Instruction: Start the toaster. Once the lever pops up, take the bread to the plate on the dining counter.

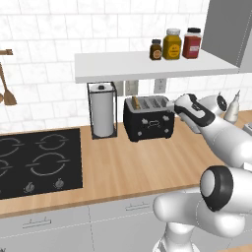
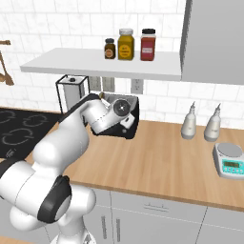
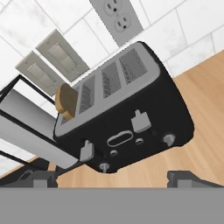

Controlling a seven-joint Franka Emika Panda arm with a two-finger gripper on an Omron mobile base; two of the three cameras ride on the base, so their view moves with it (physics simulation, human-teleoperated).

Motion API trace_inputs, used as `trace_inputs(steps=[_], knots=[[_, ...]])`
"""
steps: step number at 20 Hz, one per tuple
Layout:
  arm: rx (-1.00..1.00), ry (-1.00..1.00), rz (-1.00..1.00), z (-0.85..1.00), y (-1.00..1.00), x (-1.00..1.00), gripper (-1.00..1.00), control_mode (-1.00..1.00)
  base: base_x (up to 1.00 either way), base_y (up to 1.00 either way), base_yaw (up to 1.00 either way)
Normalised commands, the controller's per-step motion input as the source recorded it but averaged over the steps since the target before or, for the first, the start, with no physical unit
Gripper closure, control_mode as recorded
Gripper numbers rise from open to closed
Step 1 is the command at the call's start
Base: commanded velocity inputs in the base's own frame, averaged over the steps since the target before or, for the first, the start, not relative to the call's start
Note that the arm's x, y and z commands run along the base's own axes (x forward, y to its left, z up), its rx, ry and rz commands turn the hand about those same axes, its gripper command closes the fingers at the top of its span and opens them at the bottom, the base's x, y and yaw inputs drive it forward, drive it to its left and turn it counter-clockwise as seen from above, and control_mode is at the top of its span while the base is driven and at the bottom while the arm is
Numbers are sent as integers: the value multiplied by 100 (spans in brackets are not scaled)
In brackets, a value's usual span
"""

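My gripper hangs with its jaws wide apart and nothing between them. The toaster sits just ahead of my fingertips, front facing me. The bread stands in its end slot, up and left of me.

Bright, even rendered light with no glare or blur. The shelf casts no visible shadow on the wall tiles beneath. Edges look slightly jagged; the hand view is tilted.

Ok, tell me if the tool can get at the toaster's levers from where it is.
Probably yes. The tool is open and faces the toaster's front, with nothing between its fingertips and the two pale levers. The bread sits in the far slot, clear of the approach.
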Motion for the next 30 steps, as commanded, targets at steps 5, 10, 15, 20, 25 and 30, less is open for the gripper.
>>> trace_inputs(steps=[5, 10, 15, 20, 25, 30], knots=[[-13, -5, 0, 11, 38, 0, -100, -100, 0, 0, 0], [-24, 0, 1, 15, 43, 5, -100, -100, 0, 0, 0], [-27, 1, 0, 3, 34, 12, -100, -100, 0, 0, 0], [-23, -1, 2, 9, 58, 18, -100, -100, 0, 0, 0], [-5, 0, -3, 3, 33, 34, -100, -100, 0, 0, 0], [0, -1, -1, 0, 6, 56, -100, -100, 0, 0, 0]])
